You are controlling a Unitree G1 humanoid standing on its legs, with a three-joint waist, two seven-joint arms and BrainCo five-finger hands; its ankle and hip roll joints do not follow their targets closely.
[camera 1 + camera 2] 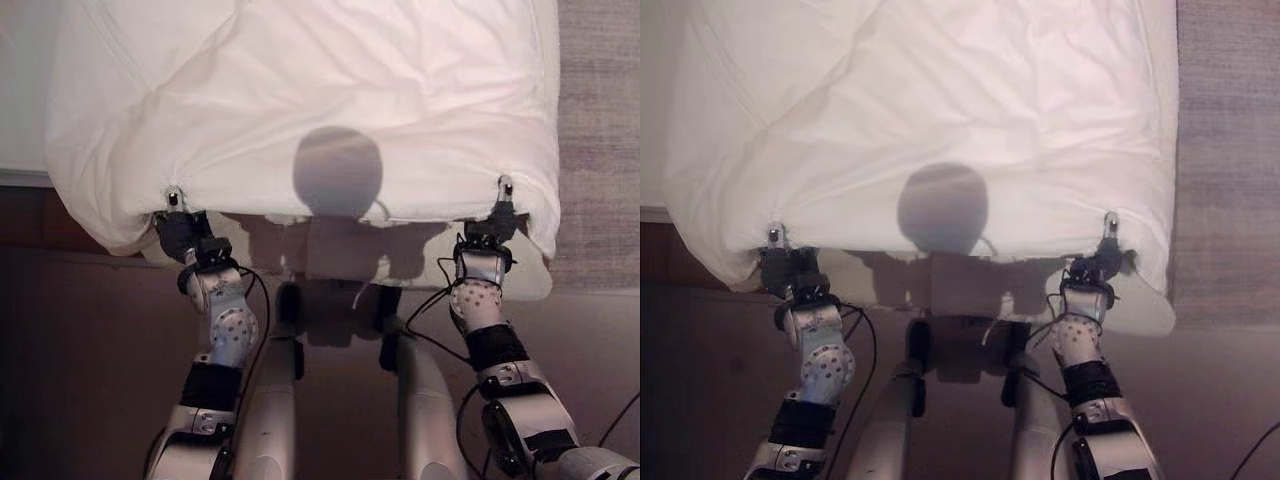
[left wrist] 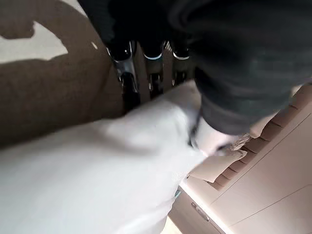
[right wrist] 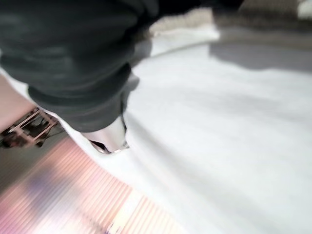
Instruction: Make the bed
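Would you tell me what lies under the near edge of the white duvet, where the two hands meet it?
The white duvet overhangs the bed's near end, which shows pale beneath it. The left hand and right hand pinch its hem at either side. The mattress top is covered.

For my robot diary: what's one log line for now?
left hand: pinching white duvet edge | right hand: pinching same edge | bed: unmade

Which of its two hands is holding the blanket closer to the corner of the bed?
The right hand: it pinches the white duvet near the corner by the grey carpet. The left hand grips the edge too, farther from its corner.
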